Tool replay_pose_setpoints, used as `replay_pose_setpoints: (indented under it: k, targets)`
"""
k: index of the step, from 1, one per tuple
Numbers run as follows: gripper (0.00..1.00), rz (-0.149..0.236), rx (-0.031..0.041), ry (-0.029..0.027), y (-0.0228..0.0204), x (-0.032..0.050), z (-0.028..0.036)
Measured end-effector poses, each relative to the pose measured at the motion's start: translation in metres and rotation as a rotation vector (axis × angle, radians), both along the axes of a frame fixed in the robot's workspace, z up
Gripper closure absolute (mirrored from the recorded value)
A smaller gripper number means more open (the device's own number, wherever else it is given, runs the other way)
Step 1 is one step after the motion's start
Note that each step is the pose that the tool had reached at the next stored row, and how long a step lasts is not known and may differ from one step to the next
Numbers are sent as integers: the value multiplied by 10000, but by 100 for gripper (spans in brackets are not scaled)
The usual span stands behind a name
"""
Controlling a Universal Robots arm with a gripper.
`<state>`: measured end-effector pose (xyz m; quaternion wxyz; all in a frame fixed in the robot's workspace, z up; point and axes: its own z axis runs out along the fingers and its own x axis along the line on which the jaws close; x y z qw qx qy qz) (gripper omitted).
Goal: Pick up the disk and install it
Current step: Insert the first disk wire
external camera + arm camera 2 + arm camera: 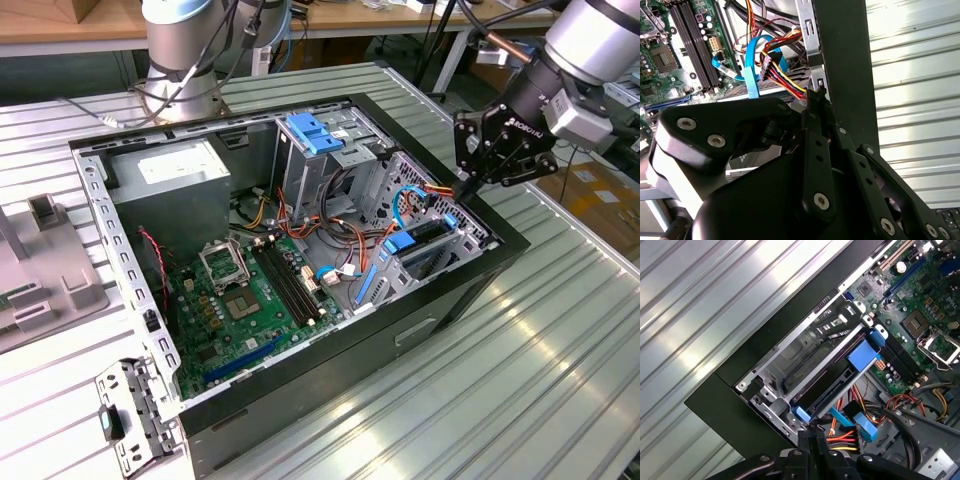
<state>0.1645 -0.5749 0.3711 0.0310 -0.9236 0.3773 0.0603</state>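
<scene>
The disk (428,234) stands on edge in the drive cage at the open computer case's corner on the exterior view's right, seen edge-on. Blue rails run along its sides, and its label is hidden. In the first wrist view the disk (832,396) shows as a dark slab under a blue tab in the cage. My gripper (466,188) hovers just above the case rim beside that cage. Its fingers are closed on a cable in both wrist views (812,434) (818,96). A bundle of red, yellow and black power wires (779,75) lies close to the fingertips.
The black case (400,340) lies open on a ribbed metal table. Inside are a green motherboard (240,300), a grey power-supply box (175,170) and a light-blue latch (315,131). A loose metal bracket (135,412) rests at the front corner, and the arm's base (180,55) stands behind.
</scene>
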Motion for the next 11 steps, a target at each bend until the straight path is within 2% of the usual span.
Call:
replay_pose_setpoints:
  k: [11]
  targets:
    - [83,-1,3,0,-4,-93,-8]
